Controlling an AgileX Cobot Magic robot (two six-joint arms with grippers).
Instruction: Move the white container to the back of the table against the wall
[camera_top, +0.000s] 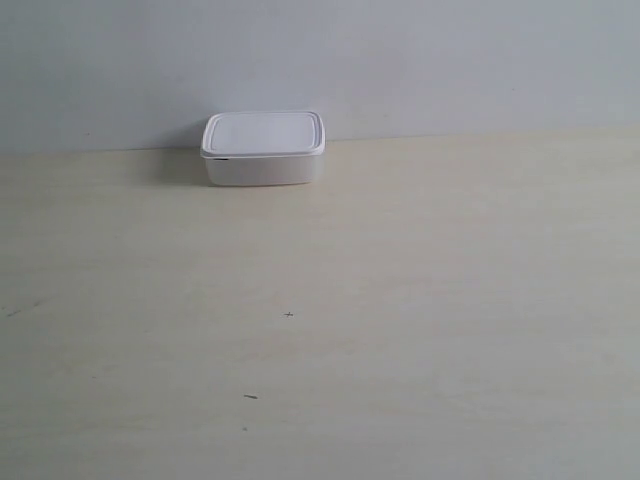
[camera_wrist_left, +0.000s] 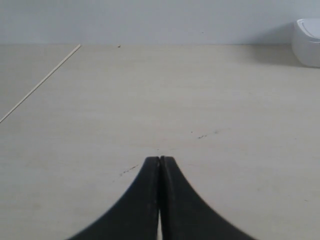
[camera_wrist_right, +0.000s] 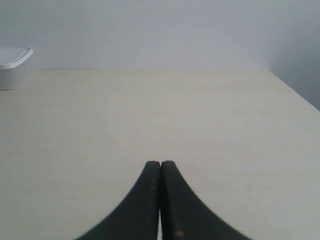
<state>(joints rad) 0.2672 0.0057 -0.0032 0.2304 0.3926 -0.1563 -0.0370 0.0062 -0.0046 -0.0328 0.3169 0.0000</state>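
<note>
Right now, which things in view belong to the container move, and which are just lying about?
Job:
- white container
- table
- wall

Just lying about:
- dark specks on the table
- thin pale line across the table

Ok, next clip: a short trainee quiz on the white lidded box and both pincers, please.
1. True or false: the shallow white rectangular plastic container sits at the back of the pale cream wood-grain table, by the plain grey-white wall.
2. The black left pincer is: A open, B shut on nothing, C shut on the container?
3. Fill in: the black right pincer is ____ the container (touching / apart from).
Key: 1 true; 2 B; 3 apart from.
</note>
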